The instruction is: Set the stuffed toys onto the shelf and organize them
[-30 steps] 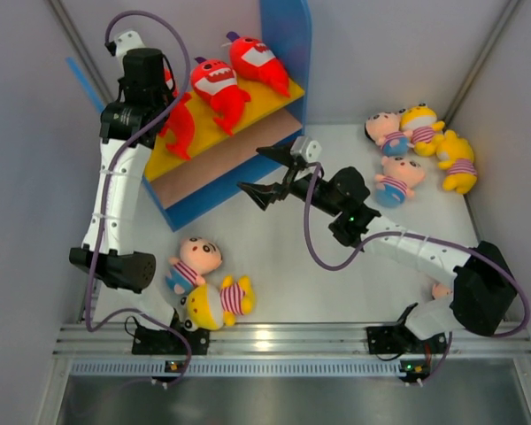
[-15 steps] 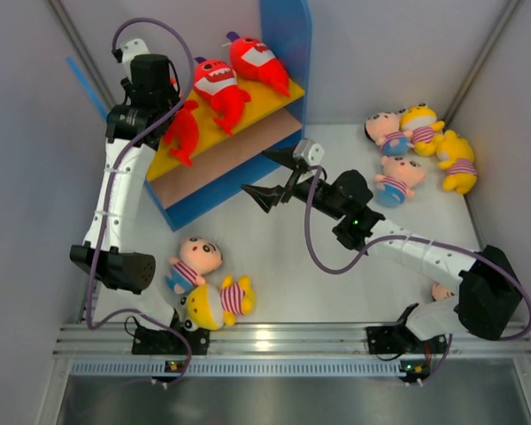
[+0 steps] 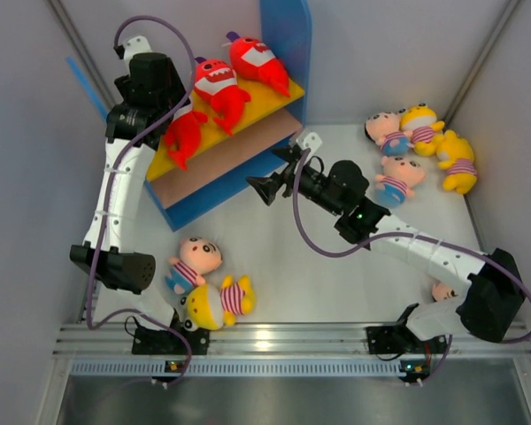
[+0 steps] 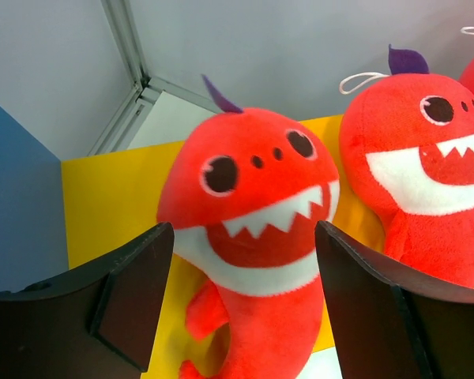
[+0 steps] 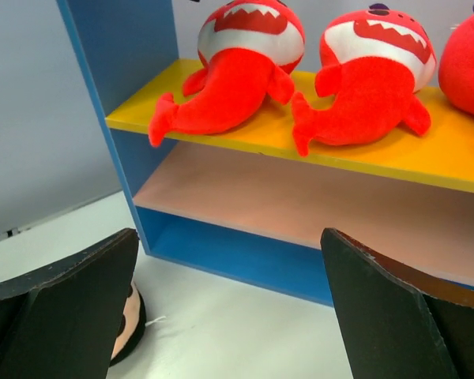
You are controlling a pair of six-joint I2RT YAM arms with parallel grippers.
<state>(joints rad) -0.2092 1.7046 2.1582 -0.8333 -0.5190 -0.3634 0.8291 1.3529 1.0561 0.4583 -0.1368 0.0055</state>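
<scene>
The shelf stands at the back left, and three red sharks lie on its yellow top board. My left gripper hovers open over the leftmost shark. In the left wrist view its fingers stand either side of that shark without pressing it. My right gripper is open and empty in front of the shelf. A pink-faced doll and a yellow doll lie at the near left. Several more dolls lie at the back right.
In the right wrist view the pinkish lower board holds nothing, and a doll's head peeks past the left finger. Grey walls close in the table on three sides. Another toy shows partly behind the right arm's base.
My left gripper has opened and let go of the red shark, which now lies on the yellow board. The right gripper has turned and edged slightly away from the shelf.
</scene>
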